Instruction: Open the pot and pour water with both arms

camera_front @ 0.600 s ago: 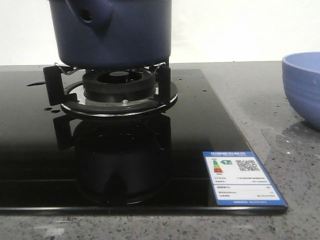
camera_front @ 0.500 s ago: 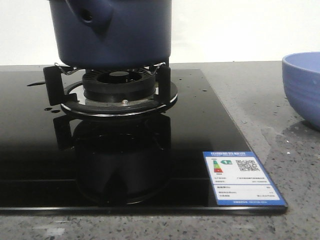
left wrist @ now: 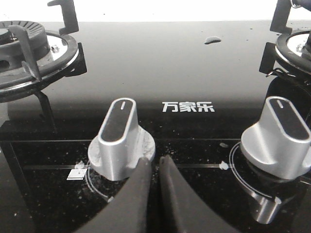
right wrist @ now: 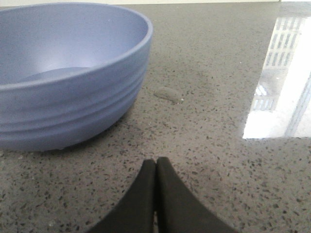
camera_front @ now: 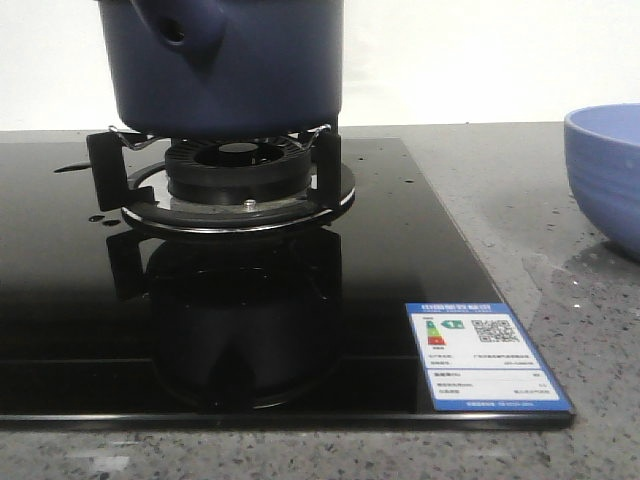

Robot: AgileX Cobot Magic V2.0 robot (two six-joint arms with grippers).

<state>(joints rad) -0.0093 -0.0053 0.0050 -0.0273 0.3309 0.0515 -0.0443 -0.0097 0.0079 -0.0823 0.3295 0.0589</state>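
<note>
The dark navy pot (camera_front: 235, 65) stands on the burner grate (camera_front: 235, 175) in the front view; its top is cut off by the frame edge, and its stub handle socket with a hole (camera_front: 180, 30) faces forward-left. Neither gripper shows in the front view. My left gripper (left wrist: 154, 161) is shut and empty, low over the black glass hob, just beside a silver knob (left wrist: 120, 138). My right gripper (right wrist: 156, 162) is shut and empty, low over the grey stone counter, a short way from the light blue ribbed bowl (right wrist: 63, 73).
The black hob (camera_front: 380, 250) carries an energy label (camera_front: 485, 355) near its front right corner. A second silver knob (left wrist: 279, 136) and two burner grates (left wrist: 29, 53) show in the left wrist view. The light blue bowl (camera_front: 610, 170) sits on the counter right of the hob.
</note>
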